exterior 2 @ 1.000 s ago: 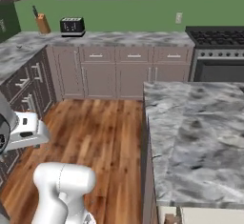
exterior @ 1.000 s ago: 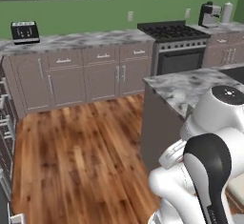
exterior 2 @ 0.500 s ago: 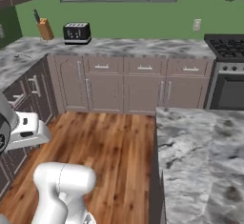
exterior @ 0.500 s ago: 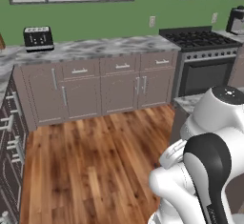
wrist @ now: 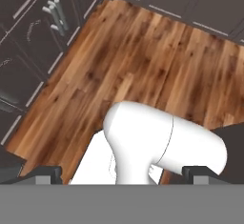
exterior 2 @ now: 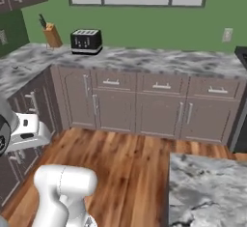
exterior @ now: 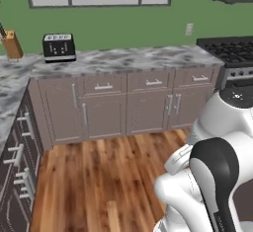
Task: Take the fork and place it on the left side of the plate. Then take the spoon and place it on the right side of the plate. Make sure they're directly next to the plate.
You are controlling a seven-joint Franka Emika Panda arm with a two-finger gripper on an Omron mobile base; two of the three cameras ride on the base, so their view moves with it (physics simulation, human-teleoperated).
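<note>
Gripper (wrist: 122, 176) jaws stand wide apart, empty, above the wood floor (wrist: 143, 61). Risk: the base could strike the cabinets (exterior: 128, 102) beneath the toaster (exterior: 59, 47) while searching.

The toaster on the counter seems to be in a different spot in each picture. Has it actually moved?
No. The toaster keeps its place beside the knife block on the counter; the whole kitchen has slid across the picture together, so the camera moved with the base.

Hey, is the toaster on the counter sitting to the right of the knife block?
Yes, in the right base view the black toaster stands on the marble counter just right of the wooden knife block.
</note>
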